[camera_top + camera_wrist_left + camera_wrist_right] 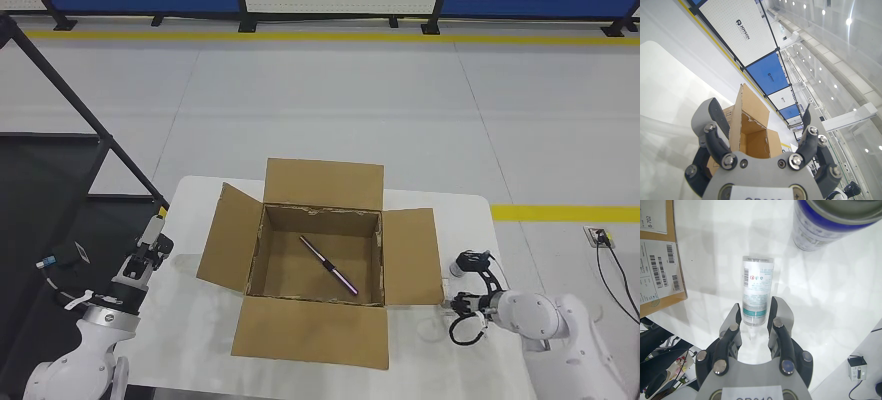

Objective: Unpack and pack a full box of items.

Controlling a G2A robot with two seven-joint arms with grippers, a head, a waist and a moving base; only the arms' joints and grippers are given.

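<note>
Pen (328, 265) in box (322, 182), top cam, bottle (757, 285) at right end effector (755, 303), wrist cam

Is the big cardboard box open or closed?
Open. All four flaps of the cardboard box spread outward, and a pen lies on its floor.

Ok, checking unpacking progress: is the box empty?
No, one pen lies diagonally on the bottom of the open box.

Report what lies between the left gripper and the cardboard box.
Nothing stands there. In the top view, only bare white table separates the left gripper from the cardboard box, whose open flap faces it.
</note>
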